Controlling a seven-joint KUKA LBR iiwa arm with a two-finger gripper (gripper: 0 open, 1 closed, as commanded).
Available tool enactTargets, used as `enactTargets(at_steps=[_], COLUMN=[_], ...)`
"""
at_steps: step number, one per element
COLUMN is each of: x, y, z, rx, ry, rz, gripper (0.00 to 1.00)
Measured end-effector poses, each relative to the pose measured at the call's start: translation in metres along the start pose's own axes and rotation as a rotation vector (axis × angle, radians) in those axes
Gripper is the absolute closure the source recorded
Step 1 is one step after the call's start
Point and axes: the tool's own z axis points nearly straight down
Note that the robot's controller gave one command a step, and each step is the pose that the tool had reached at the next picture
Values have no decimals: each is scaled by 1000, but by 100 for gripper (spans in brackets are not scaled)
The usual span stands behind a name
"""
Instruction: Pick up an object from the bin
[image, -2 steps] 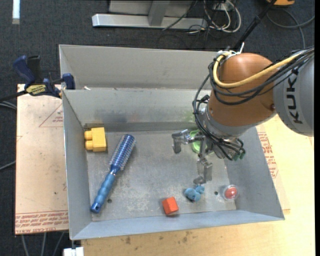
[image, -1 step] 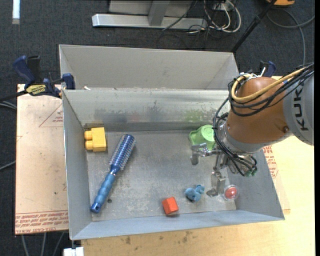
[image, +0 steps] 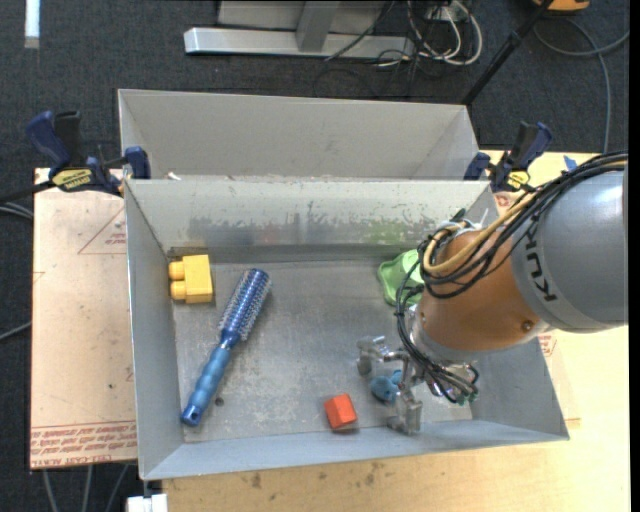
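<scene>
My gripper (image: 390, 386) is low over the bin floor near the front right, under the orange wrist cover. Its two metal fingers (image: 374, 352) stand apart, so it is open. A small blue object (image: 383, 389) lies between them, partly hidden by the gripper body; I cannot tell whether either finger touches it. An orange-red block (image: 341, 411) rests on the floor just left of the gripper, close to the front wall. A green soft thing (image: 398, 270) lies behind the gripper by the back wall, partly covered by the arm.
A blue hairbrush (image: 228, 343) lies diagonally across the left half of the bin floor. A yellow toy brick (image: 191, 278) sits in the back left corner. The arm covers the bin's right side.
</scene>
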Motion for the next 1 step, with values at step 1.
enactTargets(at_steps=[1], x=[7], y=[-56], z=[-2], rx=[2], ry=[4], rz=[158], gripper=[0])
